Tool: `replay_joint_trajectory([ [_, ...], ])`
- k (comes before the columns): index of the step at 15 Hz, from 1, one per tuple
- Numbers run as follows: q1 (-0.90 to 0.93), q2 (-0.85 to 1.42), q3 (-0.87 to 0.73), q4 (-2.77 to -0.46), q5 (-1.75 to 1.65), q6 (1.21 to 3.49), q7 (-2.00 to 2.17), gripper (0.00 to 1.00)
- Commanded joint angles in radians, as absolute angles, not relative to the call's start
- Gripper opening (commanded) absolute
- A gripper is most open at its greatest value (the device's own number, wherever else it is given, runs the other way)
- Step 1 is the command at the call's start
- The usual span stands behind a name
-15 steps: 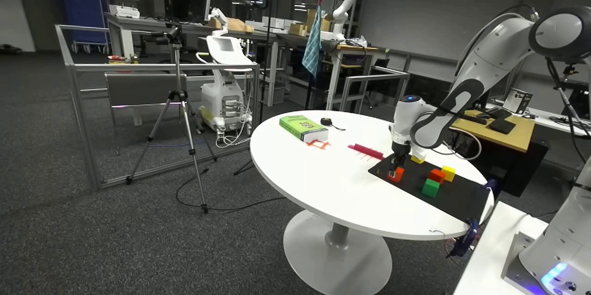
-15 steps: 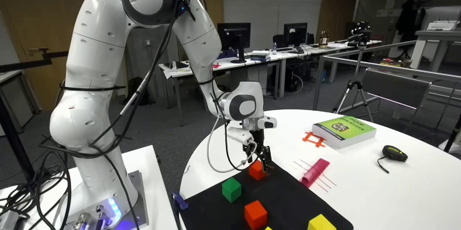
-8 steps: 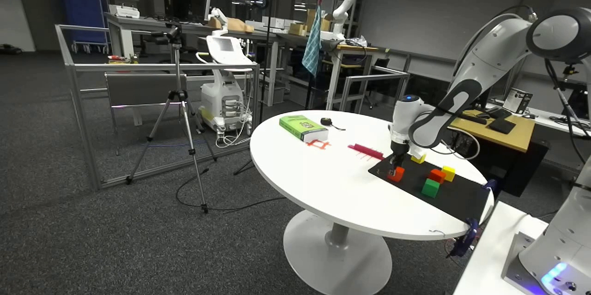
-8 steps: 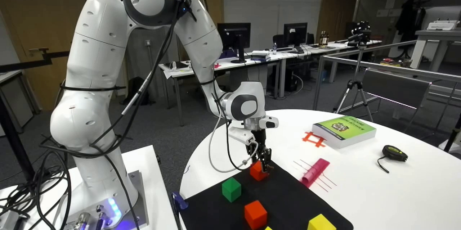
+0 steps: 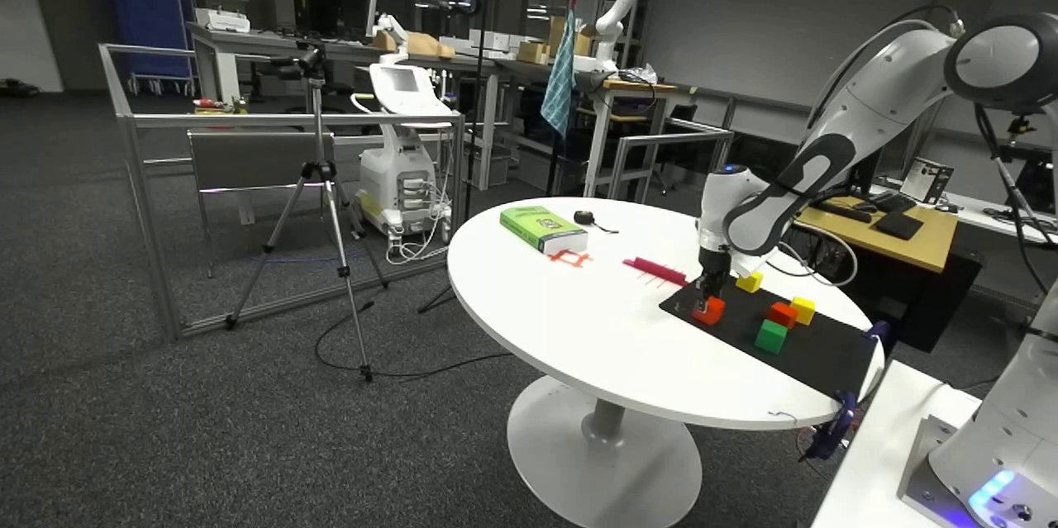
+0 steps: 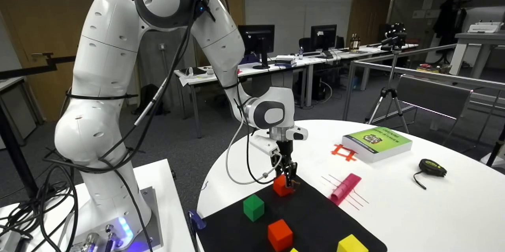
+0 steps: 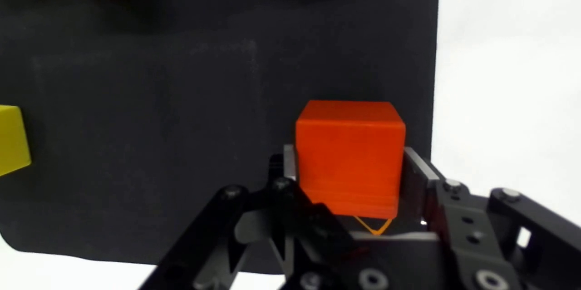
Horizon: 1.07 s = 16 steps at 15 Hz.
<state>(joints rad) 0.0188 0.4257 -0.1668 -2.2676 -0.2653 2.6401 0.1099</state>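
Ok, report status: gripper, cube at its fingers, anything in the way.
Gripper shut on red cube, pads at two opposite sides. Raised off black mat or not: not raised. Green cube apart from gripper, apparently not in the way.

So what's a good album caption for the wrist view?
The gripper hugs a red block on a black mat while a yellow block peeks in.

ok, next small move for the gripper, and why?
Probably a short, straight lift: in the wrist view the gripper seems closed on the red cube, meeting both sides, with nothing on top of it, and the green cube stands apart on the black mat.
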Motion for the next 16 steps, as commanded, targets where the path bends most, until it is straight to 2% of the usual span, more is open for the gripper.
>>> replay_joint_trajectory([
  [1,-0.036,0.343,-0.141,-2.262,-0.207,2.553,0.015,0.33],
  [7,-0.104,0.347,-0.157,-2.19,-0.23,2.533,-0.127,0.33],
  [16,-0.149,0.41,-0.187,-2.13,-0.234,2.524,-0.114,0.33],
])
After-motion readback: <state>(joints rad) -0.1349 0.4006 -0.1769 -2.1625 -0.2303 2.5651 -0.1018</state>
